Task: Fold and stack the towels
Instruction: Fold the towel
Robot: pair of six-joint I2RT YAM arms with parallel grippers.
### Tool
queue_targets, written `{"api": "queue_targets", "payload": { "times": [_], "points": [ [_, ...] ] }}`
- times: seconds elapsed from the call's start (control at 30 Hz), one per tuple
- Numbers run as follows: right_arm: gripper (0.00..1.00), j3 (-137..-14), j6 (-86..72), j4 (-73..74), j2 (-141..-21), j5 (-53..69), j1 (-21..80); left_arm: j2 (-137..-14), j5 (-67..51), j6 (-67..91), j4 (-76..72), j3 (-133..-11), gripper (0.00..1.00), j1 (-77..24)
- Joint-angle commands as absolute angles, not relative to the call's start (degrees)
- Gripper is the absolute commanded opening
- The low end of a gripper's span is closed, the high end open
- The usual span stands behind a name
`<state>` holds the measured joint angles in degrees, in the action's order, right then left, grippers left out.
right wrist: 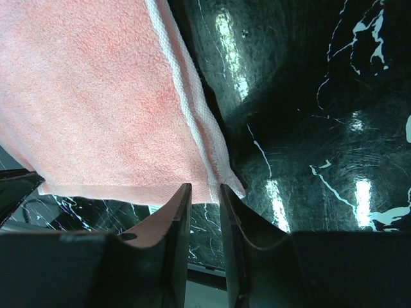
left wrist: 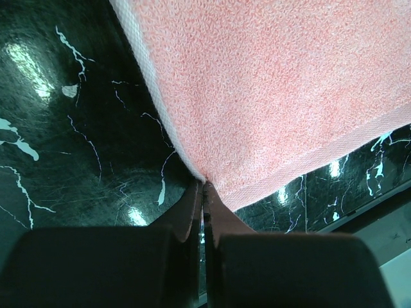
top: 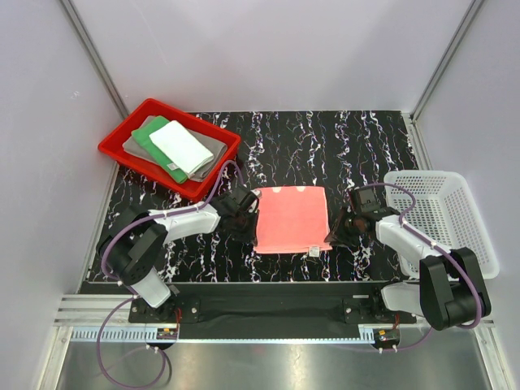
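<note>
The salmon-pink towel (top: pixel 291 219) lies spread in the middle of the black marbled table. My left gripper (top: pixel 250 210) is at its left edge, and in the left wrist view (left wrist: pixel 204 185) its jaws are pressed together on a corner of the pink towel (left wrist: pixel 276 83). My right gripper (top: pixel 333 236) is at the towel's near right corner. In the right wrist view (right wrist: pixel 204 191) its jaws stand a little apart, with the towel's white-hemmed corner (right wrist: pixel 221 173) at their tips. The grey towel (top: pixel 213 151), the green towel (top: pixel 150 138) and the white towel (top: pixel 180 146) lie folded in a stack.
The stack lies in a red plastic tray (top: pixel 114 150) at the back left. A white mesh basket (top: pixel 443 215) stands at the right edge, close to my right arm. White walls enclose the table on three sides.
</note>
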<state>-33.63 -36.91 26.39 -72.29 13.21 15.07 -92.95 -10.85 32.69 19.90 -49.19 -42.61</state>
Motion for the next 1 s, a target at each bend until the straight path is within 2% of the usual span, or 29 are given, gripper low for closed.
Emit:
{"api": "queue_targets", "payload": {
  "times": [0.0, 0.63, 0.77, 0.9, 0.97],
  "points": [
    [0.31, -33.1, -38.0, 25.1, -72.7, 13.5, 15.9, -92.9, -12.6, 32.9, 19.3, -51.3, 0.0, -42.5],
    [0.34, -33.0, -37.8, 25.4, -72.5, 10.6, 16.6, -92.9, -12.9, 33.1, 18.7, -51.2, 0.0, -42.5],
    [0.23, -32.8, -37.9, 24.2, -72.9, 11.2, 17.0, -93.0, -12.9, 33.2, 18.6, -51.0, 0.0, -42.5],
    [0.05, -32.8, -37.9, 23.9, -73.0, 11.3, 17.1, -92.5, -12.7, 33.6, 19.1, -51.0, 0.0, -42.5],
    [0.01, -33.5, -37.8, 25.0, -72.3, 10.8, 17.1, -92.2, -12.3, 33.7, 19.9, -51.9, 0.0, -42.5]
  ]
}}
